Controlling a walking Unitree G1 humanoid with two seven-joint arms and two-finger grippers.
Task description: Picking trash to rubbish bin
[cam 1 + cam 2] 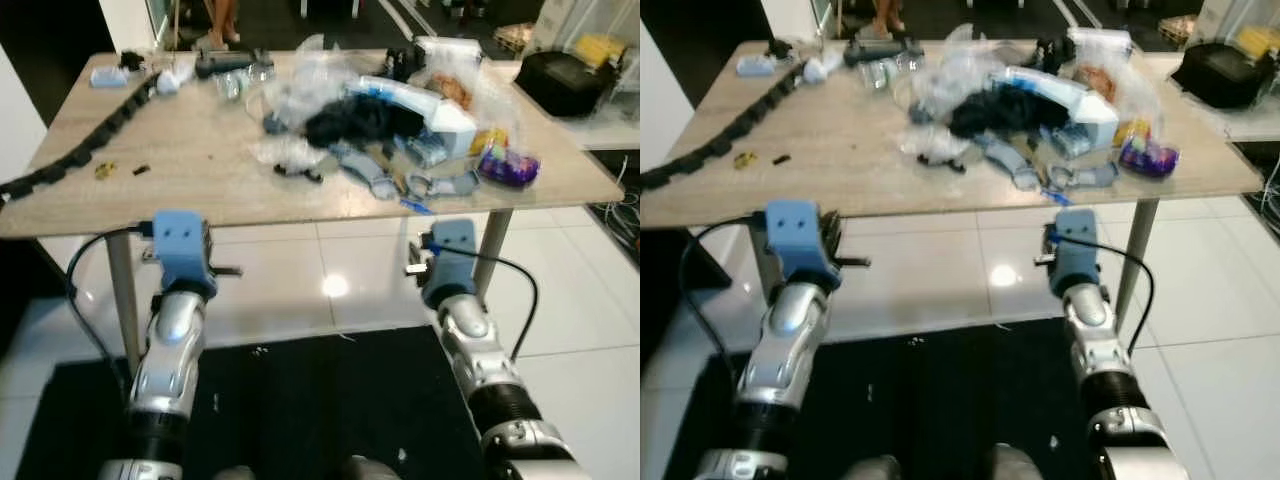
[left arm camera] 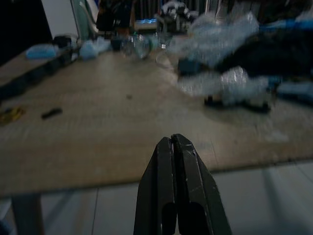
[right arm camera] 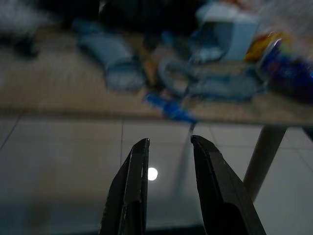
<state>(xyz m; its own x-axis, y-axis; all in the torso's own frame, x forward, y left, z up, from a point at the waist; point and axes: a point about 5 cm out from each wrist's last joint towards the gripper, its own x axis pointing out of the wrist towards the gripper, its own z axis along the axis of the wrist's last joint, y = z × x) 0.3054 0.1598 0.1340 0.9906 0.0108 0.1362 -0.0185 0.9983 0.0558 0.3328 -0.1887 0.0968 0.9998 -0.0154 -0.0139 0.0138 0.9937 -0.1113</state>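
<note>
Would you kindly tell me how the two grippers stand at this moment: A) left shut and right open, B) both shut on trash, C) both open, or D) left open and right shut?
A: the left gripper has its fingers pressed together with nothing between them, while the right gripper shows a gap between its fingers, both short of the table.

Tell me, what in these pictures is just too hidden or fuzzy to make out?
- Black heap, head views: clear plastic bags overlap it; what it is cannot be told.
- Small yellowish scrap on the table: too small to name.
- Blue wrapper at the table edge, right wrist view: blurred.
- Person's legs: cut by the top edge.
</note>
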